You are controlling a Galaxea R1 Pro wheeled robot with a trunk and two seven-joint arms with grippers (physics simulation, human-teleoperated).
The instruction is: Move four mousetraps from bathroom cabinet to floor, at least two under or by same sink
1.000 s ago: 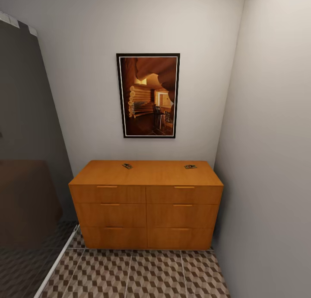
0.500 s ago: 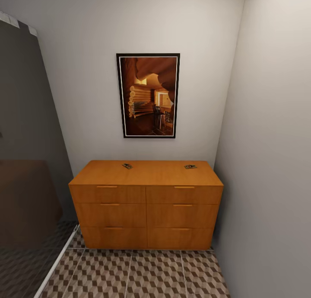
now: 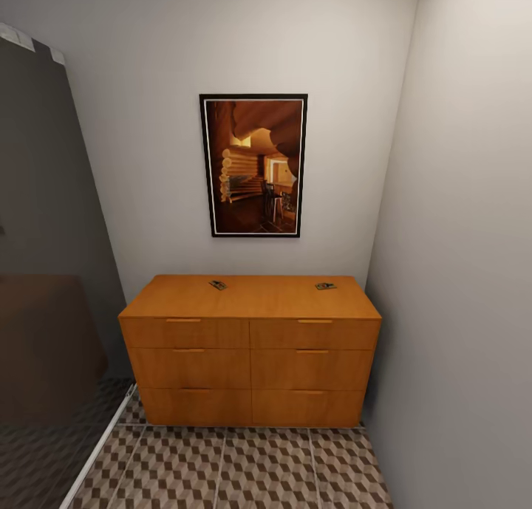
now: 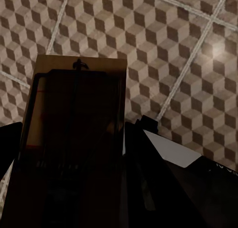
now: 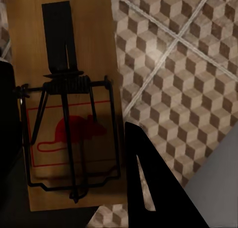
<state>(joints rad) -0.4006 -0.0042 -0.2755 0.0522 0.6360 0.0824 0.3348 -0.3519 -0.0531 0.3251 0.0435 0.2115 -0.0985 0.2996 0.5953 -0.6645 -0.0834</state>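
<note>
right gripper [image 5: 69, 153] clamps trap [image 5: 62, 89], lengthwise along fingers | left gripper [image 4: 74, 178] clamps shadowed trap [image 4: 74, 133], likewise | cabinet [image 3: 250, 346] top: two traps [image 3: 217, 284] [image 3: 325, 286]

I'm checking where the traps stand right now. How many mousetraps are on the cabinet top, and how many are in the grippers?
Mousetraps on the cabinet top: 2
Mousetrap in the left gripper: 1
Mousetrap in the right gripper: 1
Total: 4
</note>
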